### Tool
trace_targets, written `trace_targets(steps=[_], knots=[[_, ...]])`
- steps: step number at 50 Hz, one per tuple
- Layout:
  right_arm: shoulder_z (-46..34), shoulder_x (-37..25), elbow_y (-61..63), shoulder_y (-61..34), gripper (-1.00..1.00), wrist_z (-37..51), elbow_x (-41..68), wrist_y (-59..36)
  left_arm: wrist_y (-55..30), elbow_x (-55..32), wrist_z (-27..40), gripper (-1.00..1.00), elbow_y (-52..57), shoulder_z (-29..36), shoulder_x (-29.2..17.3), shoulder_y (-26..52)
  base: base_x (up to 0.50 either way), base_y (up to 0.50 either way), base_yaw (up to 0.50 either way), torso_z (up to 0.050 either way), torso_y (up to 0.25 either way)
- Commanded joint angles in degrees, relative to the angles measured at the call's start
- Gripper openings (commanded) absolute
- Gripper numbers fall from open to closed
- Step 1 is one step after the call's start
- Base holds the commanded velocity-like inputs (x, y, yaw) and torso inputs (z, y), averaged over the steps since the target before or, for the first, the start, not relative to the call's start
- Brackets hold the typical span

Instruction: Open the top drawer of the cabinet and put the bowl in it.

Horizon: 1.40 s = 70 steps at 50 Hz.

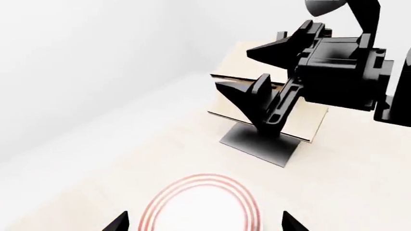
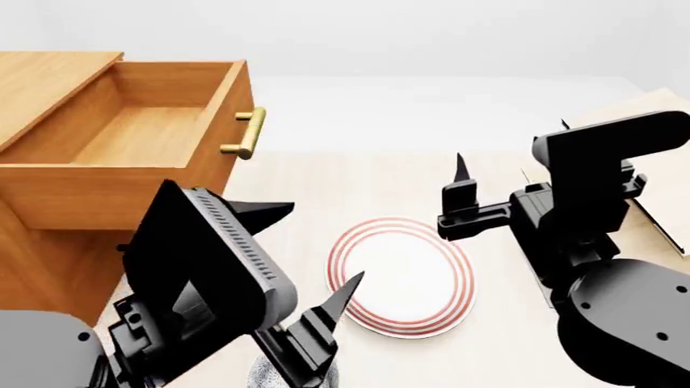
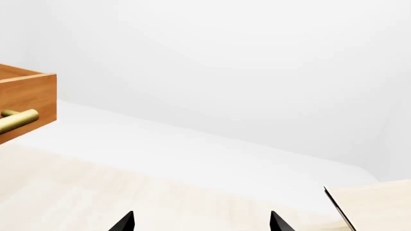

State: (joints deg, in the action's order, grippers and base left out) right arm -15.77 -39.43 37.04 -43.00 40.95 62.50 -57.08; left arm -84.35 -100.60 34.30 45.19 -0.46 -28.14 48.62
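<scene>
The top drawer [image 2: 129, 133] is showing an orange-brown wood colour, with lighter grain inside, and its bar handle [image 2: 246, 133] is shining in brass yellow. Beside the drawer, the plate [image 2: 401, 275] is looking white with thin red rings around its edge. Near the plate, both grippers, left [image 2: 313, 267] and right [image 2: 461, 194], are appearing plain black. The table [image 2: 356, 174] under the plate is showing a pale, creamy wood. Beyond the plate, the shelf rack [image 1: 270, 96] is looking pale beige on a dark grey base.
</scene>
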Motion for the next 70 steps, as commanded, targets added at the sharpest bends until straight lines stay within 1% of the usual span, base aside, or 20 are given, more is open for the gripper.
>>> trace_targets(steps=[1, 9, 13, 21, 27, 34, 41, 45, 55, 70], knots=[[-0.47, 0.14, -0.42, 0.21, 1.0, -0.14, -0.43, 0.35, -1.36, 7.86, -8.24, 1.0, 4.35, -1.95, 0.29, -9.51, 0.0, 0.0, 0.0, 0.0, 0.0], [-0.96, 0.33, -0.78, 0.22, 1.0, -0.37, -0.89, 0.61, -0.15, 17.46, -15.82, 1.0, 5.13, -1.53, -0.77, -15.85, 0.0, 0.0, 0.0, 0.0, 0.0], [-1.07, 0.35, -0.94, 0.43, 1.0, -0.56, -1.06, 0.88, 1.69, 23.81, -19.06, 1.0, 4.67, -0.03, -1.46, -18.87, 0.0, 0.0, 0.0, 0.0, 0.0], [-1.33, 0.21, -1.54, 0.74, 1.0, -0.99, -1.67, 1.37, 4.54, 29.42, -21.79, 1.0, 2.48, 1.52, -3.24, -22.73, 0.0, 0.0, 0.0, 0.0, 0.0], [-1.4, 0.18, -1.61, 0.69, 1.0, -1.1, -1.61, 1.47, 5.49, 30.33, -21.55, 1.0, 0.68, 1.02, -4.0, -24.72, 0.0, 0.0, 0.0, 0.0, 0.0], [-1.57, 0.24, -1.83, 0.62, 1.0, -1.21, -1.64, 1.58, 4.7, 29.33, -19.45, 1.0, -1.12, 0.26, -4.62, -25.67, 0.0, 0.0, 0.0, 0.0, 0.0], [-1.82, 0.22, -1.98, 0.43, 1.0, -1.32, -1.79, 1.63, 2.2, 26.11, -15.47, 1.0, -3.27, -0.7, -5.01, -25.3, 0.0, 0.0, 0.0, 0.0, 0.0], [-1.96, 0.3, -2.15, 0.41, 1.0, -1.42, -1.92, 1.77, -0.05, 23.09, -12.0, 1.0, -4.32, -0.9, -5.32, -24.52, 0.0, 0.0, 0.0, 0.0, 0.0], [-2.57, 0.52, -2.8, 0.57, 1.0, -1.95, -2.8, 2.41, -1.02, 20.53, -8.13, 1.0, -6.08, -0.07, -6.45, -23.48, 0.0, 0.0, 0.0, 0.0, 0.0], [-3.05, 0.49, -4.19, 1.59, 1.0, -3.34, -4.39, 4.24, -0.85, 20.68, -6.16, 1.0, -8.81, 3.19, -7.78, -23.22, 0.0, 0.0, 0.0, 0.0, 0.0]])
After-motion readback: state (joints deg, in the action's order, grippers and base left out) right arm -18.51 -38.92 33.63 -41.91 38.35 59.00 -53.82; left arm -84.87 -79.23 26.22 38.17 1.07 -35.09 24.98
